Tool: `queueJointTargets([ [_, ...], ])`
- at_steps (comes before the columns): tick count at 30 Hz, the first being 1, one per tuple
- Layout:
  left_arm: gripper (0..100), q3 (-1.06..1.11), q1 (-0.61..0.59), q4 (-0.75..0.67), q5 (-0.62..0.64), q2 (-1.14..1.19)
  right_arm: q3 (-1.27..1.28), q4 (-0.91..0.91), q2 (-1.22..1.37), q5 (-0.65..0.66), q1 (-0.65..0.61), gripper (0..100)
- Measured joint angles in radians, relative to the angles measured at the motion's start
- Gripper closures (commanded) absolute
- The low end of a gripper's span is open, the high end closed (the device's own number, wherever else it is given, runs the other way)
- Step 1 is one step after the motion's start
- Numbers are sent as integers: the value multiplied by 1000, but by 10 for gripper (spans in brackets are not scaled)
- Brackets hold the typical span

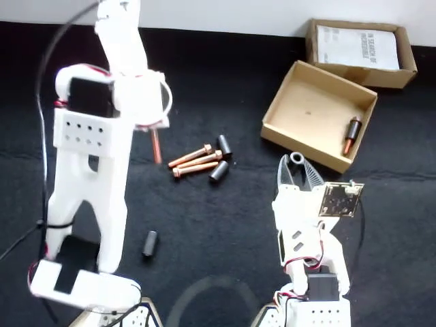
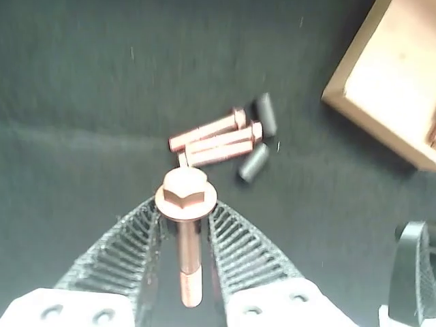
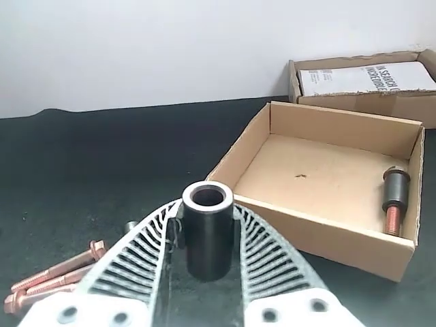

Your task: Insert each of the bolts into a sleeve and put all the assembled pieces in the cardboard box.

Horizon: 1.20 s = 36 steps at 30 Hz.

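Far left of the black table (image 1: 225,228): left gripper (image 2: 185,206), fingers pinched on a copper bolt (image 1: 156,145). Hex head out at the fingertips, shank running back between the fingers, all clear of the cloth.

At 6 o'clock from that bolt, well apart: a lone sleeve (image 1: 149,243), dark, lying on its side close to the left arm's base.

At 3 o'clock from the copper bolt, near: three loose bolts (image 1: 197,161), lying side by side in a tight bundle on the cloth. Just beside the bundle's ends, an upper sleeve (image 1: 224,144) at about 2 o'clock and a lower sleeve (image 1: 219,170) at about 4 o'clock, both dark, both on their sides.

Farther toward 3 o'clock, well apart from the bundle: right gripper (image 1: 297,162), fingers pressed around a black sleeve (image 3: 208,235), open bore showing at the fingertip end.

Just beyond, at 1 o'clock from the right gripper: the cardboard box (image 1: 310,102), open. Inside it, against the 3 o'clock wall: one assembled piece (image 1: 352,134), sleeve end toward 12 o'clock, copper shank toward 6 o'clock.

At 1 o'clock from the cardboard box, just beside it: a second box (image 1: 381,77) holding a printed sheet (image 1: 357,46).
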Motion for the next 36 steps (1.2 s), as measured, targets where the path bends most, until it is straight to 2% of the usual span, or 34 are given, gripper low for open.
queueJointTargets([
  [4,991,215,23,-75,15,-97,3,0,0,-3,0,991],
  [9,992,525,75,-299,15,-311,3,3,0,-3,-28,991],
  [13,992,825,132,-603,-32,-551,3,41,0,-3,-95,991],
  [18,992,1206,196,-1077,-80,-790,3,91,0,-3,-157,991],
  [21,992,1358,222,-1336,-86,-859,3,114,0,-3,-166,991],
  [23,992,1389,245,-1448,-86,-873,3,114,0,-3,-166,991],
  [26,992,1392,264,-1516,-86,-893,3,114,0,-3,-166,991],
  [30,991,1370,281,-1522,-86,-908,3,114,0,-3,-166,991],
  [36,991,1346,414,-1525,-86,-905,3,114,0,-3,-166,991],
])
